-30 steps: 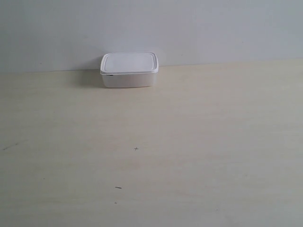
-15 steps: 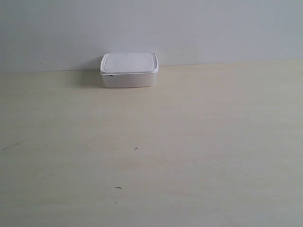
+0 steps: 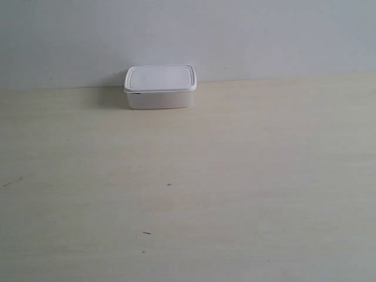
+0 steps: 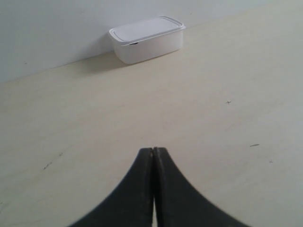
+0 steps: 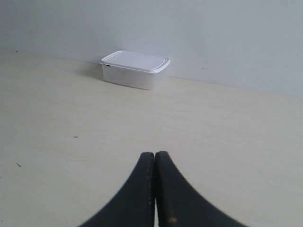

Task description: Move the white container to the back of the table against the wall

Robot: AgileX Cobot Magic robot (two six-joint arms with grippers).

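The white container (image 3: 160,87) stands lidded at the back of the cream table (image 3: 235,176), its far side at the foot of the grey-white wall (image 3: 235,35). Both wrist views also show the white container (image 4: 147,39) (image 5: 135,69) far off by the wall. My left gripper (image 4: 154,149) is shut with nothing in it, hanging over bare table well short of the box. My right gripper (image 5: 155,153) is likewise shut and empty, far from the box. Neither arm appears in the exterior view.
A tiny cross mark (image 3: 169,185) and a short dark speck (image 3: 146,233) lie on the table's near half. A faint scuff (image 3: 9,183) sits near the exterior view's left edge.
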